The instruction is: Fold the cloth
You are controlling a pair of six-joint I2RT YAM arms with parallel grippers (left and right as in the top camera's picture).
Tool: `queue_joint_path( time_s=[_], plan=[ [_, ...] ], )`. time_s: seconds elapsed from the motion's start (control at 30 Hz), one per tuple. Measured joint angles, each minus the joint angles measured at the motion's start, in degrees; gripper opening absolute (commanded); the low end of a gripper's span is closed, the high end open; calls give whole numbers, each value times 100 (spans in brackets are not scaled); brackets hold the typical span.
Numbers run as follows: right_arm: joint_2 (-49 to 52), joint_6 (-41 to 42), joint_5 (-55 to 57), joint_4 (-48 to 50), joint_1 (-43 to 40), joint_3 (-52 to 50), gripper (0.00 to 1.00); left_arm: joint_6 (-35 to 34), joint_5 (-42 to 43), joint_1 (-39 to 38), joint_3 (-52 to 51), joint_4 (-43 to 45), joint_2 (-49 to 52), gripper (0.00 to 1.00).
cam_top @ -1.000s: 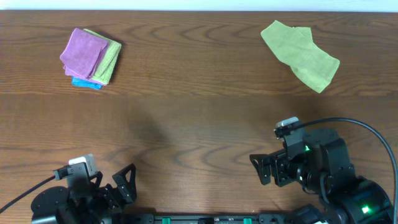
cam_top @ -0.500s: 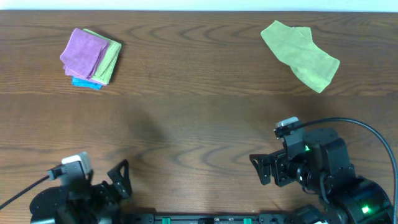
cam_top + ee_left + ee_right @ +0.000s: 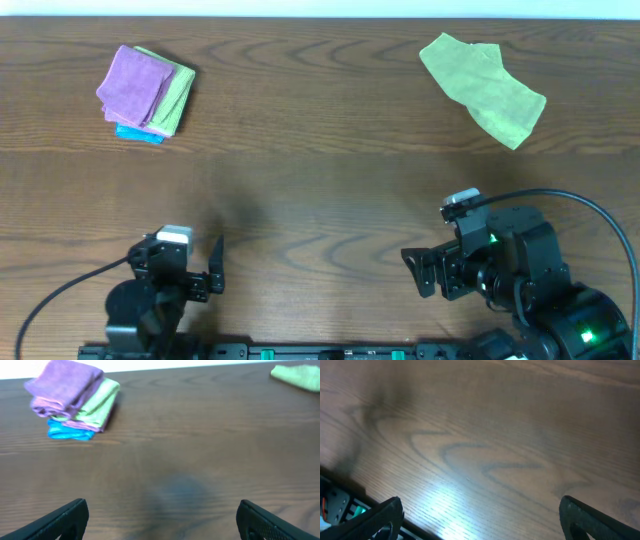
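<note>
The purple cloth point(image 3: 133, 83) lies folded atop a green cloth point(image 3: 176, 97) and a blue cloth point(image 3: 70, 434) near the desk's point(image 3: 485, 435) far left corner, the layers clearest from the left wrist. At the near edge, the left gripper point(image 3: 162, 510) and right gripper point(image 3: 480, 507) gape wide; the right wrist view shows wood grain.

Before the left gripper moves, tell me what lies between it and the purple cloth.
Only bare wooden table lies between the left gripper and the purple cloth. The overhead and left wrist views both show that stretch bare.
</note>
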Motion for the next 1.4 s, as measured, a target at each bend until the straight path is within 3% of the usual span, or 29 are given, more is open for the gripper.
queue_joint_path(
  time_s=[0.63, 1.4],
  plan=[
    [-2, 0, -2, 2, 0, 0, 99, 118, 109, 0, -1237, 313, -404, 95],
    [-2, 0, 0, 2, 0, 0, 99, 103, 87, 0, -1259, 323, -411, 95]
  ],
)
